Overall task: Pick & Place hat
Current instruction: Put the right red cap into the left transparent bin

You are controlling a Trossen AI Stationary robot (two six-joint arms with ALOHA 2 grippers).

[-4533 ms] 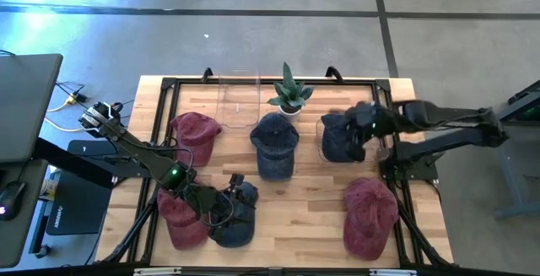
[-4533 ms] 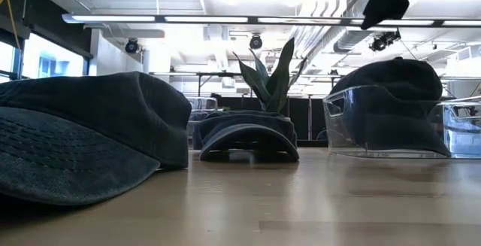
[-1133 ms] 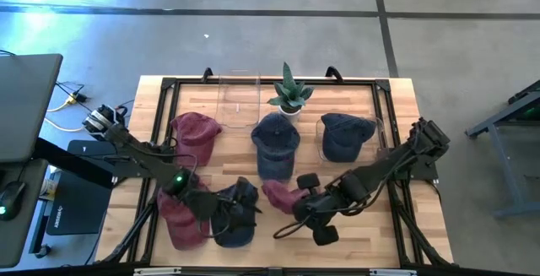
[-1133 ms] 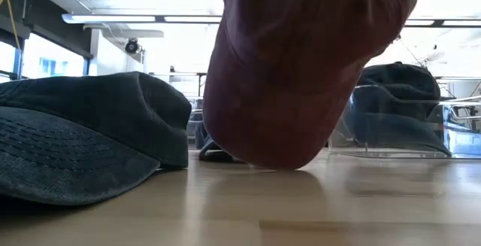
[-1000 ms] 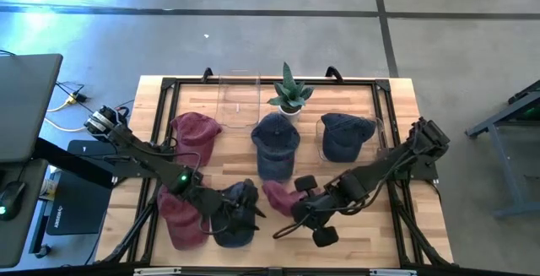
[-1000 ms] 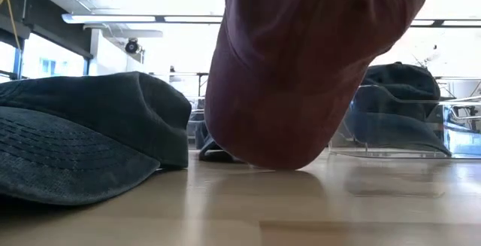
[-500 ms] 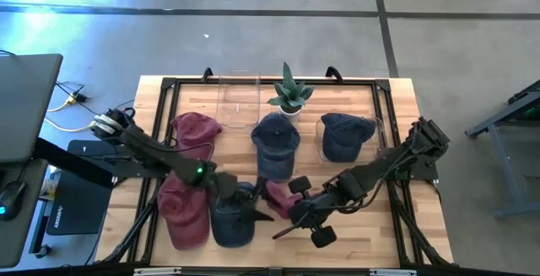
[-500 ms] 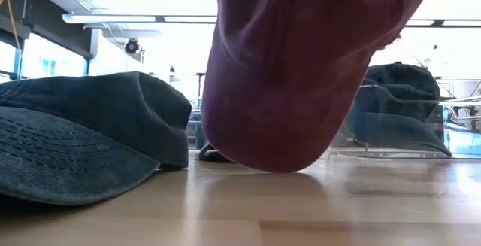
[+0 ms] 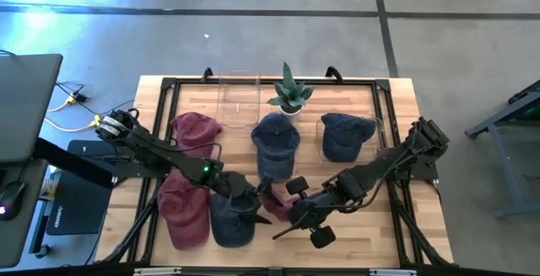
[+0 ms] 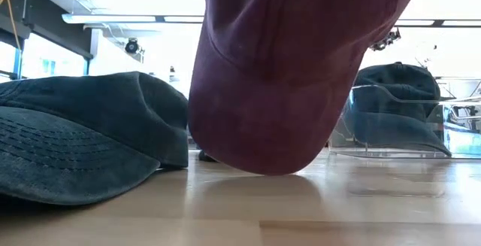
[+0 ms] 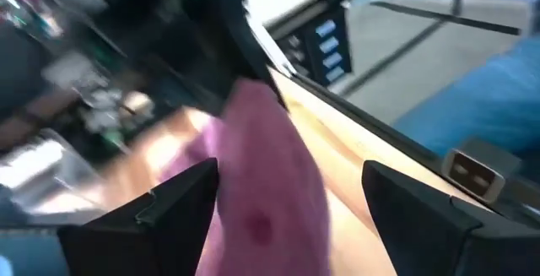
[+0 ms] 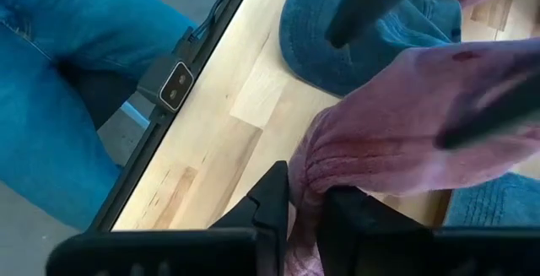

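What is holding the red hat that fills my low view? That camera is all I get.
Observer: The right hand, shut on a fold of the red hat.
Operator: And the other arm?
Observer: The left hand is open and pointed at that hat, close up.
Operator: Where is this happening?
Observer: At the front middle of the table, next to the front blue hat.
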